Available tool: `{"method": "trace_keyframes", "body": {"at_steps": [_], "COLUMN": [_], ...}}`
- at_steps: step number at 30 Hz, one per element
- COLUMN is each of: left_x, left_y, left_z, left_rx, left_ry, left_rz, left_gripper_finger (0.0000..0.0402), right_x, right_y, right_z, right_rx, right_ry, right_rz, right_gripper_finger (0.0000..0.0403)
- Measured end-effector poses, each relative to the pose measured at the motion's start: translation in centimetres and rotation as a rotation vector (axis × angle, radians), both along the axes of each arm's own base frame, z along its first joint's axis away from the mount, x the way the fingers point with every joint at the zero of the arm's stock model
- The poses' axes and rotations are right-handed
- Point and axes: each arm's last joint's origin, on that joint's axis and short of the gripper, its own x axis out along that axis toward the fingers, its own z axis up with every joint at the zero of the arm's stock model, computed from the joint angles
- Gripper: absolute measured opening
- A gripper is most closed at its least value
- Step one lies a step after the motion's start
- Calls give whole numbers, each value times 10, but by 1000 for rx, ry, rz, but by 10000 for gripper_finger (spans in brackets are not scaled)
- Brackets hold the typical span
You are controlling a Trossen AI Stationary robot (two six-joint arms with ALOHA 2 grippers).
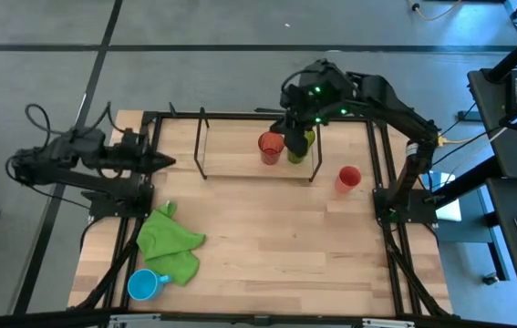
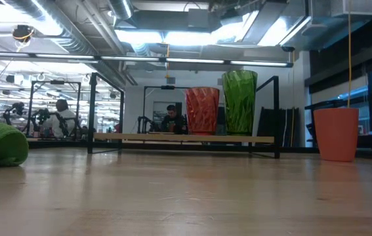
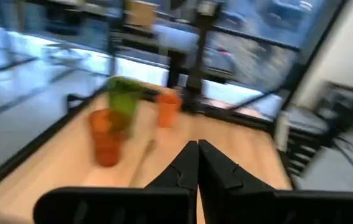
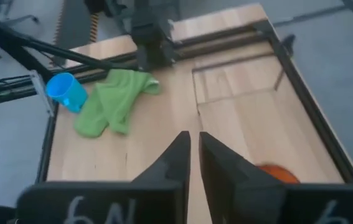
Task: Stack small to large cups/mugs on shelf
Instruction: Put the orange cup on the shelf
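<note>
Two tumblers stand upright side by side on the shelf [image 1: 240,169]: the red-orange tumbler [image 1: 271,148] and, just beside it toward the right arm, the taller green tumbler [image 1: 300,146]. In the low view both rest on the shelf's light wooden base, close together, though whether they touch cannot be told. The small red cup [image 1: 348,179] stands upright on the surface, off the shelf, near its right end frame. The light-blue mug [image 1: 146,284] sits at the near left corner of the surface, just beside a crumpled green cloth [image 1: 170,241].

The right gripper [image 1: 296,125] hangs over the shelf's right part, above the green tumbler; in its wrist view the jaws are drawn nearly together with only a thin gap, grasping nothing. The left gripper [image 1: 165,162] is moving at the left edge of the surface, near the shelf's left end, jaws clenched with the tips meeting and empty.
</note>
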Motion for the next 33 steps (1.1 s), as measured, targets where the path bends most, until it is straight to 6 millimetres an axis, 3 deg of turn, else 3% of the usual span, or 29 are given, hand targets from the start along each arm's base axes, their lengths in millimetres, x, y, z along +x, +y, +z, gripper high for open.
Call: {"method": "trace_keyframes", "body": {"at_steps": [5, 8, 12, 15, 21, 28, 33], "left_x": [23, 29, 28, 28, 21, 11, 16], "left_y": [-13, -25, -46, -66, -115, -184, -210], "left_z": [24, 15, -3, -8, -21, -60, -86], "left_rx": [-152, -296, -358, -365, -264, 58, 150], "left_ry": [177, 431, 773, 873, 988, 1132, 1206], "left_rz": [-286, -343, -380, -390, -411, -463, -403], "left_gripper_finger": [0, 0, 0, 0, 0, 0, 0], "right_x": [-6, -8, -9, -10, -15, -18, -19], "right_y": [15, 26, 37, 44, 51, 51, 50], "right_z": [-6, -10, -9, -7, -3, -1, -1], "right_rx": [23, 2, -21, -38, -28, -47, -55], "right_ry": [110, 161, 163, 160, 151, 147, 149], "right_rz": [-30, -27, -13, -14, -6, -24, -28], "right_gripper_finger": [36, 36, 36, 36, 36, 36, 36]}}
